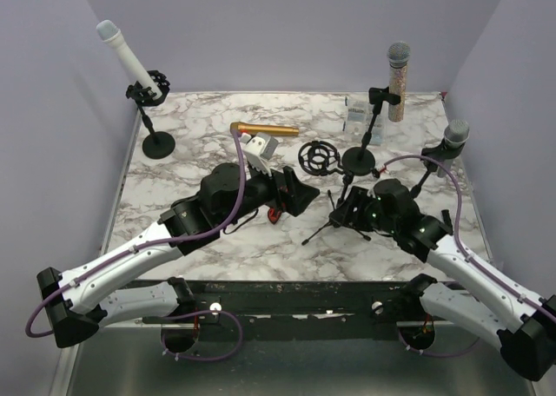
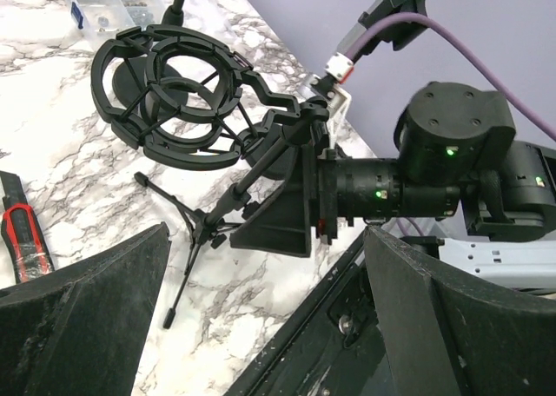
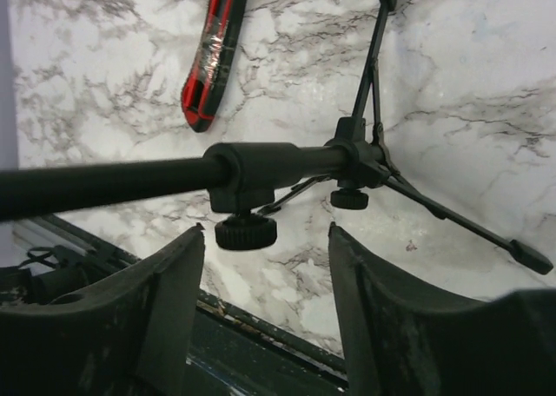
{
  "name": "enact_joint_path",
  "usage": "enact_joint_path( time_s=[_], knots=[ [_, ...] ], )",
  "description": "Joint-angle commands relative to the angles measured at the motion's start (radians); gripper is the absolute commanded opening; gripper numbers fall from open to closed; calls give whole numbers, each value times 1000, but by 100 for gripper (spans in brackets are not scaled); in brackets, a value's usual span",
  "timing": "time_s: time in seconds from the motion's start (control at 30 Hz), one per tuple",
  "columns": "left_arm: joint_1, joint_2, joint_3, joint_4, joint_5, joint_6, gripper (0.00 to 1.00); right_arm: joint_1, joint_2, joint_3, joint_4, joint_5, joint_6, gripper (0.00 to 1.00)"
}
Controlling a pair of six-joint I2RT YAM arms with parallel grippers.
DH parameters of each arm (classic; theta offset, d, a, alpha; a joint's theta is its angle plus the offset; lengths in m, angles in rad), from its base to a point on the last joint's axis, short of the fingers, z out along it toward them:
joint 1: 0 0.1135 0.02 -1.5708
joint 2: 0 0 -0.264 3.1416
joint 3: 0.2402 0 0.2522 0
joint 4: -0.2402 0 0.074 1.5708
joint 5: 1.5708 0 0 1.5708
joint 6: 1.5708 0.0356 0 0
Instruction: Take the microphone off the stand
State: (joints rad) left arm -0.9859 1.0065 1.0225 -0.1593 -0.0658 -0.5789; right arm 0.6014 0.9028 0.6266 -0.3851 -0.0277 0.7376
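MIC: gold microphone (image 1: 254, 128) lying on table (image 1: 165, 183), off tripod stand (image 2: 252, 174) (shock mount (image 2: 182, 153) empty) | left gripper (image 2: 267, 235) spread wide; holds nothing | right gripper (image 3: 265, 231) parted; seemingly clear of the stand

left arm (image 1: 130, 257) extended inward | left hand (image 2: 265, 240) spread wide | right arm (image 1: 473, 266) extended inward | right hand (image 3: 265, 231) parted
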Motion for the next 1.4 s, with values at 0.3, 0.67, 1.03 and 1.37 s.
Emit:
enact_joint_path(
  time_s=[0.3, 0.67, 1.03, 1.37],
  knots=[
    [-5, -4, -10, 3, 9, 3, 91, -147, -171, -201, 241, -312, 72, 74],
    [-5, 30, 26, -3, 35, 4, 96, -414, -51, -366, 749, -840, 244, 57],
    [-5, 53, 35, 2, 51, 2, 96, -416, -44, -311, 618, -720, 148, 42],
    [-5, 64, 40, 11, 60, 2, 96, -416, -3, -258, 542, -675, 76, 42]
  ],
)
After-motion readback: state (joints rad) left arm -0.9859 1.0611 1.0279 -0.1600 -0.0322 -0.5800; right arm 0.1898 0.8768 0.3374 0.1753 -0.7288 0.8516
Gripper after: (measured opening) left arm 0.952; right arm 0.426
